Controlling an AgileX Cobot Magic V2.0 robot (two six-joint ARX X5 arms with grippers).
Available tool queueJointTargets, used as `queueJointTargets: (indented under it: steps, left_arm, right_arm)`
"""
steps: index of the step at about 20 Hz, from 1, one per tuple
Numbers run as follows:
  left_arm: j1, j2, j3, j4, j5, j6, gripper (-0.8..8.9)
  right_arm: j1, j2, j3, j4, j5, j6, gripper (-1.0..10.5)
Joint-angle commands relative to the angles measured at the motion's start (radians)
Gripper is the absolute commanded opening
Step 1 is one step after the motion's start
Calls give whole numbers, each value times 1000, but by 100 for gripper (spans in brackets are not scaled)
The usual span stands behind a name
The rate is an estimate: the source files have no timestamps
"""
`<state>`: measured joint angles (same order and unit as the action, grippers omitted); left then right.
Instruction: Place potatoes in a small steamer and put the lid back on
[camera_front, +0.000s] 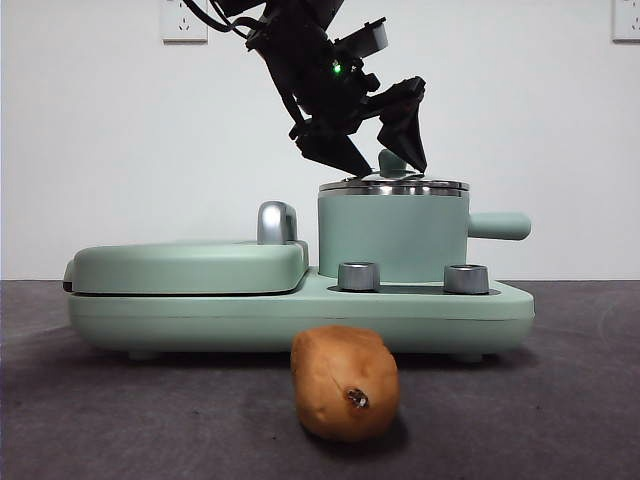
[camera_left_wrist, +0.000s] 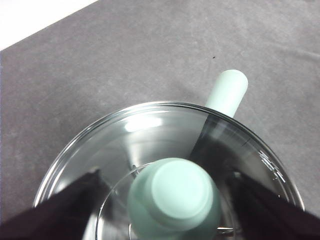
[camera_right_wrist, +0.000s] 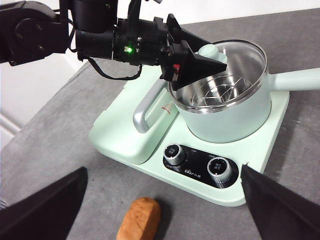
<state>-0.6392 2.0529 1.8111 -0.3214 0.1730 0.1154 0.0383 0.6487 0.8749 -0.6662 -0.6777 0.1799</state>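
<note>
I see the left gripper (camera_front: 390, 160) spread astride the lid (camera_left_wrist: 150, 145) knob, its tips just above the steamer (camera_front: 392, 238) rim; potato (camera_front: 345, 382) lies clear at lower centre; right gripper (camera_right_wrist: 162, 205) spread, waiting.

The left gripper (camera_left_wrist: 172, 200) straddles the lid (camera_left_wrist: 150, 130) knob at frame bottom, jaws spread; steamer handle (camera_left_wrist: 227, 92) juts upper right over grey surface (camera_left_wrist: 125, 55)

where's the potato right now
The potato lies on the table in front of the cooker base, below the steamer; no gripper is near it.
</note>
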Motion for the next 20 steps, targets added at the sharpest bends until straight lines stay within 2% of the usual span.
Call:
queueJointTargets:
  steps: [1, 7, 13, 18, 20]
  left_arm:
    - [-9, 27, 30, 8, 3, 0, 299]
    - [-10, 27, 30, 8, 2, 4, 28]
    - [-10, 11, 30, 6, 2, 4, 14]
    - [-6, -63, 30, -11, 2, 2, 14]
    - [1, -107, 30, -22, 2, 1, 14]
  right_arm:
    - [1, 4, 17, 7, 0, -12, 488]
    - [1, 4, 17, 7, 0, -12, 488]
    - [1, 4, 17, 6, 0, -11, 488]
    - [1, 4, 17, 7, 3, -8, 488]
    - [12, 10, 17, 6, 28, 0, 488]
